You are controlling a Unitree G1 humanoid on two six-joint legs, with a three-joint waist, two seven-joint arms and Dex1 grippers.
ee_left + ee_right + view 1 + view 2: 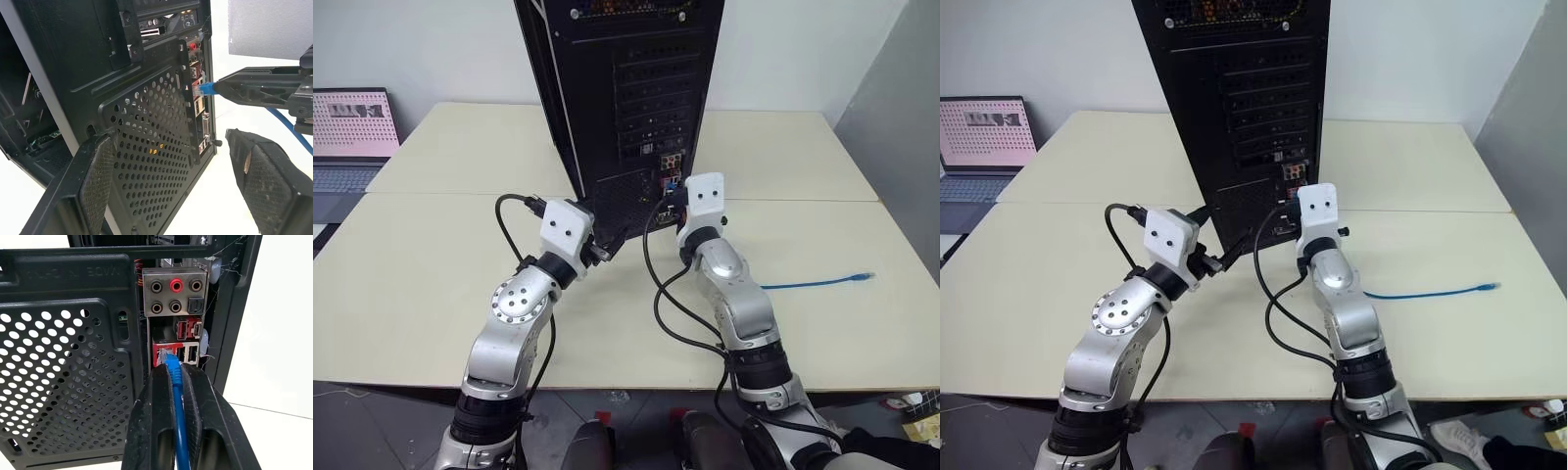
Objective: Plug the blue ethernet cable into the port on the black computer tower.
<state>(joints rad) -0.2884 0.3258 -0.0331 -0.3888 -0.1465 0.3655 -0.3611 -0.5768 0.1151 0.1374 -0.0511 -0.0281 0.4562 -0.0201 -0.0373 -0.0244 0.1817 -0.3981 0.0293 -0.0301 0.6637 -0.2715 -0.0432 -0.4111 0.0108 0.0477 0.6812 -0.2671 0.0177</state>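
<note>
Where the blue ethernet cable (176, 401) ends in its clear plug, that plug sits at the mouth of the port (165, 354), a small socket in the red block of the connector panel, directly below the round audio jacks (175, 285); whether it is fully seated cannot be told. The cord runs back from the plug at six o'clock, pinched between the two black fingers of the right gripper (177, 382), which are clamped together on it just behind the plug. Past the wrist, the remaining cord trails across the cream table (431, 284) toward three o'clock, its far plug lying loose near the table's right edge. The port belongs to the black computer tower (636, 88), which stands upright at twelve o'clock of both arms, rear face toward the robot, with its perforated vent grille (151, 142) beside the panel. The left gripper (176, 181) stands with fingers spread apart, holding nothing, one finger at the grille's edge and the other clear of the case. A laptop (350, 137) sits at ten o'clock, well apart.
</note>
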